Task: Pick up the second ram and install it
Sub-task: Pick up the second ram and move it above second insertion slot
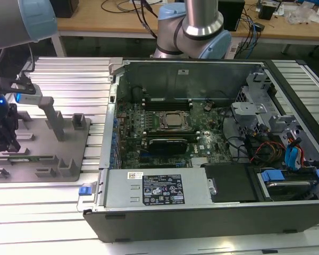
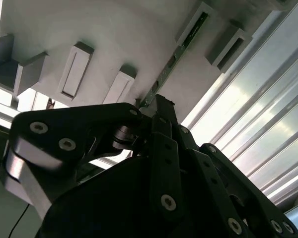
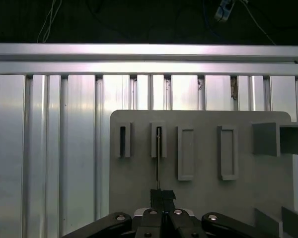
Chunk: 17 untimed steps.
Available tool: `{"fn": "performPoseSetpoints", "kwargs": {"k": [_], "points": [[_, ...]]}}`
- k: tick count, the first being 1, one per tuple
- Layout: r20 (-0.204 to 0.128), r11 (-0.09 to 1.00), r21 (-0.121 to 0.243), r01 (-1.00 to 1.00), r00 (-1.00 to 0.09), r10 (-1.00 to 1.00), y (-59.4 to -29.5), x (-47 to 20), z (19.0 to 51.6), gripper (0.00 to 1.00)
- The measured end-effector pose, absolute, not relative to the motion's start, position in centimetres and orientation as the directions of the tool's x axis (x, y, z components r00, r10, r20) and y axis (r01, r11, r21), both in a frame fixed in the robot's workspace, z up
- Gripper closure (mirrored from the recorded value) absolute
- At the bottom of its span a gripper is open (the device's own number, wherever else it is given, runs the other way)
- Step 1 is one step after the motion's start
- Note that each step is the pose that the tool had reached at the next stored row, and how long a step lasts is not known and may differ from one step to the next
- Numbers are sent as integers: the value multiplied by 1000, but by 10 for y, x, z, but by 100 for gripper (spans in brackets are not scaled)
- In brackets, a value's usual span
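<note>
We are seeing the fingers (image 2: pixel 162 106) of the gripper (image 3: pixel 162 194) pinched narrow at one end of the second ram (image 3: pixel 158 158); we cannot tell whether they are clamping it. The stick is standing on edge in a gray tray (image 1: pixel 40 133), toward the exterior view's left of the open computer (image 1: pixel 202 212).

Green second ram (image 2: pixel 181 47); grey holder plate (image 3: pixel 203 198); black tool (image 3: pixel 162 193); silver ribbed table (image 3: pixel 49 148).

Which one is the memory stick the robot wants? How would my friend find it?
Find the open computer case, then the flat grey tray on the exterior view's left of it. The second ram sits in slotted holders on that tray. It is the only long, thin green strip there; its neighbours are plain grey blocks.
</note>
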<state>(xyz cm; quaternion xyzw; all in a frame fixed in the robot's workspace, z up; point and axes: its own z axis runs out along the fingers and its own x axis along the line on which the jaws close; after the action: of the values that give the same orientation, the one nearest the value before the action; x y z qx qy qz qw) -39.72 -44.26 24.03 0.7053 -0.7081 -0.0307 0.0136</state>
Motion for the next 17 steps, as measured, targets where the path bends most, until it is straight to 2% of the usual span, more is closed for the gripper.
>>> {"fn": "performPoseSetpoints", "kwargs": {"k": [7,15,17], "points": [[-24,3,62,-998,-4,-1000,-443,-401,225,92],[-24,-2,55,-998,1,-1000,-443,-402,223,92],[-24,-2,55,-998,1,-1000,-443,-402,223,79]]}}
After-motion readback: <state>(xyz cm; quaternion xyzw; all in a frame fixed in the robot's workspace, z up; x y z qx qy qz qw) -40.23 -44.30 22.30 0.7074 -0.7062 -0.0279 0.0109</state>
